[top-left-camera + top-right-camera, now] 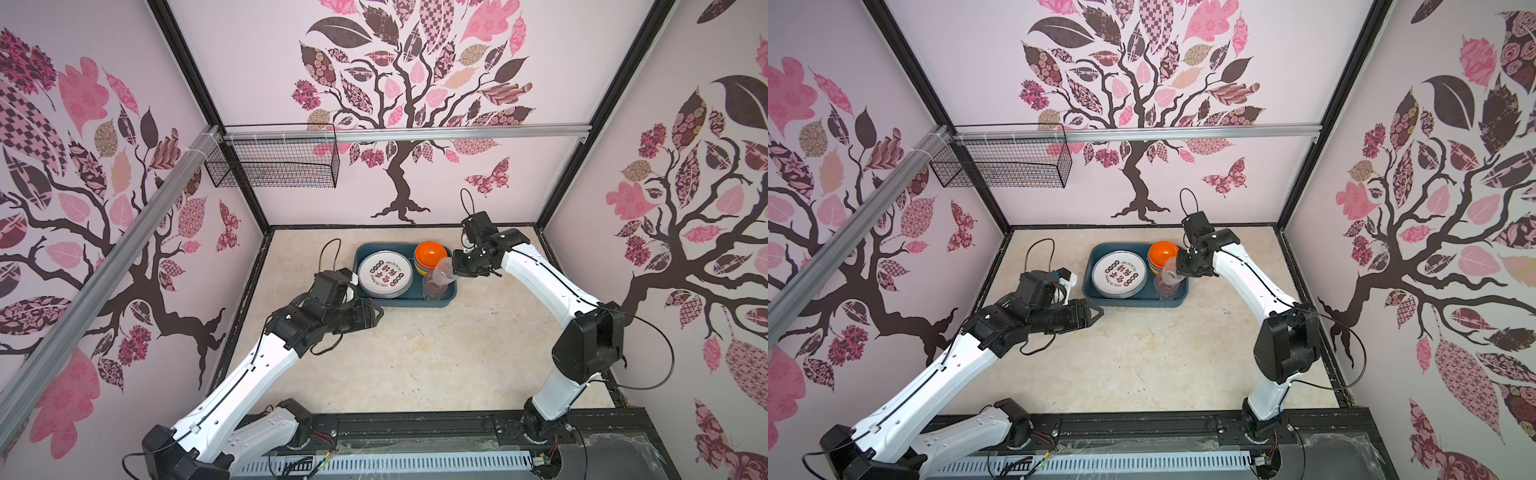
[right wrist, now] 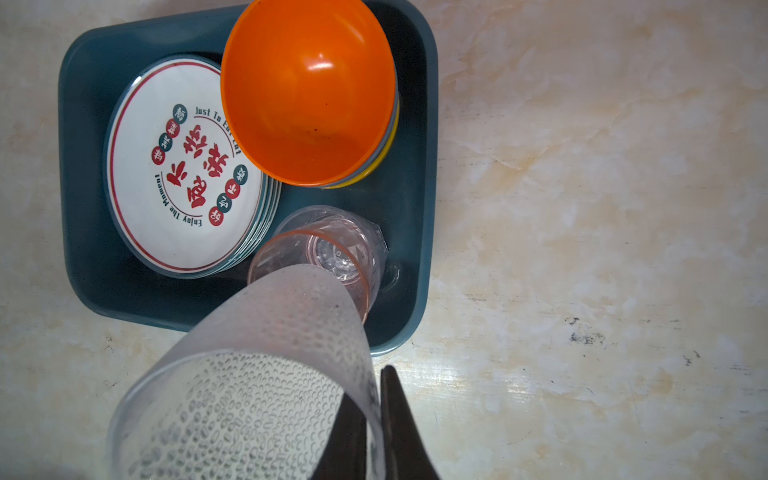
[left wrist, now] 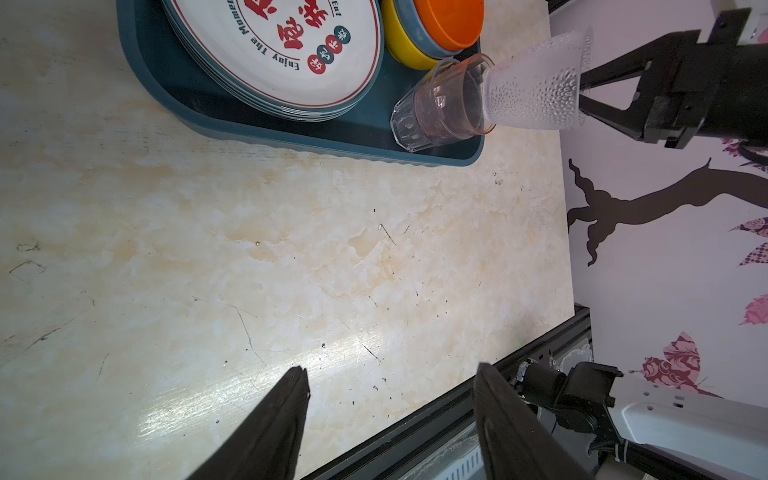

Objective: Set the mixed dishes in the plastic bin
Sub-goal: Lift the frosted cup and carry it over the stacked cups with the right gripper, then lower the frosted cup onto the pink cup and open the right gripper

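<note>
Right wrist view looks down on the dark teal-blue shallow rectangular plastic bin (image 2: 83,104), rounded at its corners, lying on the beige marbled tabletop (image 2: 582,208). Inside it, a stack of round white plates (image 2: 183,166) with red characters, dark lettering and a thin red ring fills one side. Beside the stack, a glossy orange plastic bowl (image 2: 307,91) nests in a blue bowl (image 3: 411,31), which nests in a yellow bowl (image 3: 395,43). In the corner next to them stands a pinkish plastic cup (image 2: 291,249), nested inside a clear faceted cup (image 3: 405,124).

The right gripper (image 2: 370,395) is clamped on the wall of a clear dimpled plastic cup (image 2: 257,374) at its mouth, one finger inside and the other outside. That cup is tilted, base down, over the pinkish plastic cup. Its base seems to touch the pink rim, though I cannot tell whether it has gone in.

The left gripper (image 3: 390,372) has its jaws apart and empty, above bare tabletop near the bin's near left corner. In both top views the bin sits at the far middle of the table, close to the back wall.
</note>
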Controlling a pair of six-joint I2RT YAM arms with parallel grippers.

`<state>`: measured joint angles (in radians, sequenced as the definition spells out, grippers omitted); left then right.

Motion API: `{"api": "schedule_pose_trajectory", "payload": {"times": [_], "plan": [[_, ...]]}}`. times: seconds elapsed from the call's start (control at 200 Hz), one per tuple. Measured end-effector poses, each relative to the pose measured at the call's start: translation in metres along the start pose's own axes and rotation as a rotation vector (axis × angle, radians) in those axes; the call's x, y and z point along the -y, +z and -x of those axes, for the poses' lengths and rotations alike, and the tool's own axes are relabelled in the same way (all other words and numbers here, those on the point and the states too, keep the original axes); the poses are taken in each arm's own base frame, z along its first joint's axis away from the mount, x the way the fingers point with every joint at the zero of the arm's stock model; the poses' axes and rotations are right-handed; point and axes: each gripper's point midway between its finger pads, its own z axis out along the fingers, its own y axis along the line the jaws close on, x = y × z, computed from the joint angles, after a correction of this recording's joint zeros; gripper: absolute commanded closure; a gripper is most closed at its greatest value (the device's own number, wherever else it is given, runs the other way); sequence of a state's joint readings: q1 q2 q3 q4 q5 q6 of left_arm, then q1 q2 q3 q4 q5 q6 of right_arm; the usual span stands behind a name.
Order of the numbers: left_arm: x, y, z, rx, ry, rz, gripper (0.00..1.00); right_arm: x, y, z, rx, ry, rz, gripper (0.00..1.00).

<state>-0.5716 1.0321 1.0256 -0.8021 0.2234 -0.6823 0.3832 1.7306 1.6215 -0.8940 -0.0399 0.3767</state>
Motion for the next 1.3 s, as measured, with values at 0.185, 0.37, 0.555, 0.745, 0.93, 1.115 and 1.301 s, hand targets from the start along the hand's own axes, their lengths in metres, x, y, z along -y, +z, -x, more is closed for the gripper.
{"api": "schedule_pose_trajectory", "payload": {"times": [0.185, 0.37, 0.555, 0.745, 0.93, 1.115, 1.301], "plan": [[0.000, 0.000, 0.000, 0.001, 0.000, 0.000, 0.34, -0.001, 0.012, -0.003, -0.025, -0.006, -0.014, 0.93], [0.000, 0.000, 0.000, 0.001, 0.000, 0.000, 0.34, 0.001, 0.023, -0.004, -0.041, -0.007, -0.028, 0.93], [-0.001, 0.001, -0.001, 0.000, -0.002, 0.002, 0.34, -0.001, 0.034, -0.005, -0.049, -0.012, -0.034, 0.91], [-0.002, 0.001, -0.002, -0.002, -0.003, 0.004, 0.34, -0.004, 0.039, -0.005, -0.049, -0.011, -0.031, 0.83], [-0.002, 0.001, -0.002, -0.002, -0.003, 0.004, 0.34, -0.008, 0.039, -0.005, -0.046, -0.015, -0.026, 0.77], [-0.002, 0.000, -0.001, 0.000, -0.003, 0.004, 0.34, -0.009, 0.039, -0.005, -0.042, -0.018, -0.028, 0.73], [-0.003, 0.000, 0.000, 0.006, -0.003, 0.009, 0.33, -0.007, 0.035, -0.002, -0.026, -0.014, -0.036, 0.67]]}}
